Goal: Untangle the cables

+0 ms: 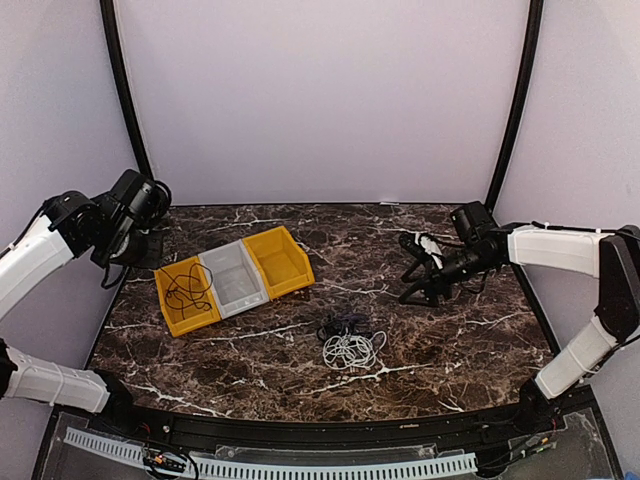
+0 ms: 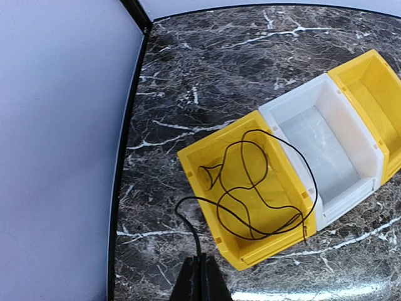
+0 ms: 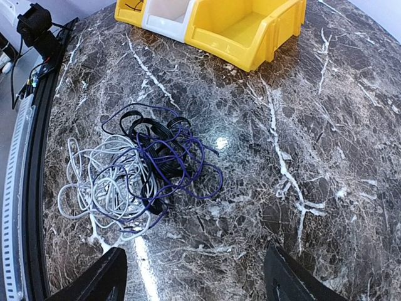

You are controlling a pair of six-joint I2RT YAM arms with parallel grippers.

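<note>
A tangle of cables lies on the marble table: white loops laced with purple and black cords. A separate thin black cable loops inside the left yellow bin, and one end runs out over the bin's wall. My left gripper is shut on that end, to the left of the bin and raised over the table's left edge. My right gripper hangs open to the right of the tangle with nothing between its fingers. In the top view it is well clear of the pile.
Three bins stand in a slanted row at the back left: yellow, white, yellow. The white bin and the right yellow bin hold nothing. A black frame rail runs along the table's near edge, beside the tangle.
</note>
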